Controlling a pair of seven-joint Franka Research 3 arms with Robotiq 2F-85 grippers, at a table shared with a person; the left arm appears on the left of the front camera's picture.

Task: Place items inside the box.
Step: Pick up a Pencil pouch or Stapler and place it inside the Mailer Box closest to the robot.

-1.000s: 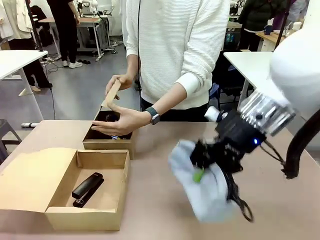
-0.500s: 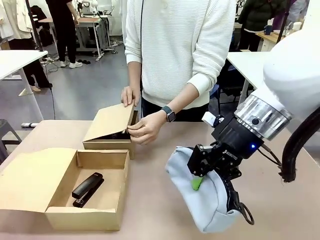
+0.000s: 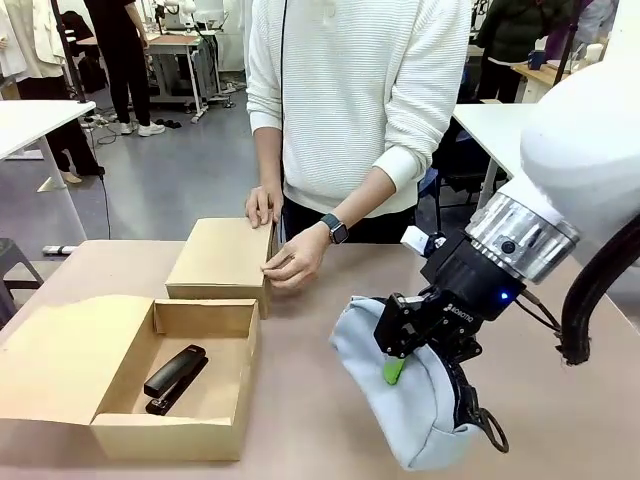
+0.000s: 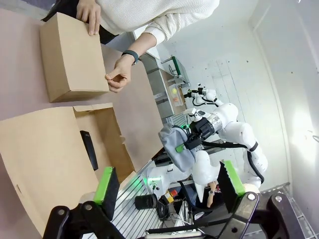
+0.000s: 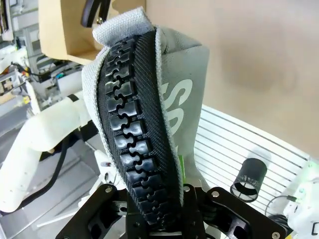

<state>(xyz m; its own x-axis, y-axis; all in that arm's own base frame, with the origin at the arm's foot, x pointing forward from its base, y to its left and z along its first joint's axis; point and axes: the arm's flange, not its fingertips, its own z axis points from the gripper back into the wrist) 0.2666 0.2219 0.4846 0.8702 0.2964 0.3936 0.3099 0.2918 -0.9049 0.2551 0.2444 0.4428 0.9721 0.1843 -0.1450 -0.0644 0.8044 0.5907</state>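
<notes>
1. Pouch (image 3: 405,400) of pale grey fabric, with black zipper and white lettering, hangs clamped in right jaws over tabletop (image 3: 300,400), right of open box (image 3: 170,435) holding one black stapler (image 3: 175,378).
2. Left jaws gape empty.
3. Tan tabletop; workshop with white tables (image 3: 40,115) behind.

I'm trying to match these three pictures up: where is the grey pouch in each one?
Front view: grey pouch low right, gripped by the right arm's fingers.
Left wrist view: small, near centre, held by the far arm.
Right wrist view: up the middle, black zipper facing the camera.
Shared landmark: the open box holding a black stapler, in all three.
</notes>
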